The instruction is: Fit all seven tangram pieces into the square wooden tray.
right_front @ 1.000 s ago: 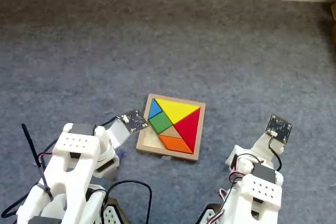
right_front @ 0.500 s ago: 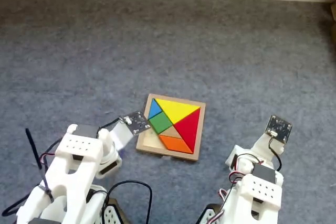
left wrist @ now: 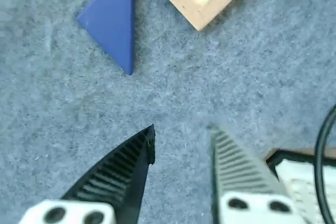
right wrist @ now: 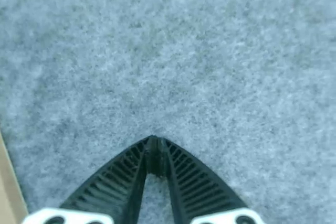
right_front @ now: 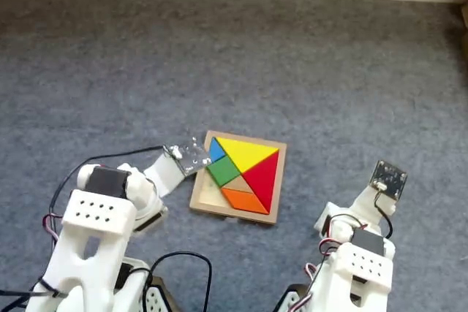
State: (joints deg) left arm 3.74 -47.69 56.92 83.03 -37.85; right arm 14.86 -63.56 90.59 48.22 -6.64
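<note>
Square wooden tray (right_front: 234, 215) sits on the grey carpet (right_front: 329, 71) between the two arms, set at a slight angle. The yellow piece (right_front: 245, 153), red piece (right_front: 263, 174), green piece (right_front: 223, 171), orange piece (right_front: 245, 199) and light blue piece (right_front: 215, 151) lie flat inside it, w/ a pale tan patch between green and orange that I can't call as piece or bare floor. The empty corner (right_front: 207, 193) nearest the left arm shows bare wood; prob. the slot for the last piece. That one, the dark blue triangle (left wrist: 113, 19), lies flat on the carpet just beside that tray corner, not touching it. The left gripper (left wrist: 181, 137) hangs low over the carpet near the triangle, tips pointed toward it, jaws spread apart w/ nothing between them; a pre-grasp stance, I'd judge, wide enough to straddle the thin piece. The right gripper (right wrist: 155, 156) is off to the tray's other side, well apart from the triangle, above bare carpet, jaws pressed together and empty; likely parked there so it doesn't crowd the left arm's approach. Task looks nearly done; what's left is to pick the blue triangle & seat it in the open corner. Risks: the piece is thin and flat on soft pile, so the tips may skid it away or nudge the tray; its orientation must also match the gap.
</note>
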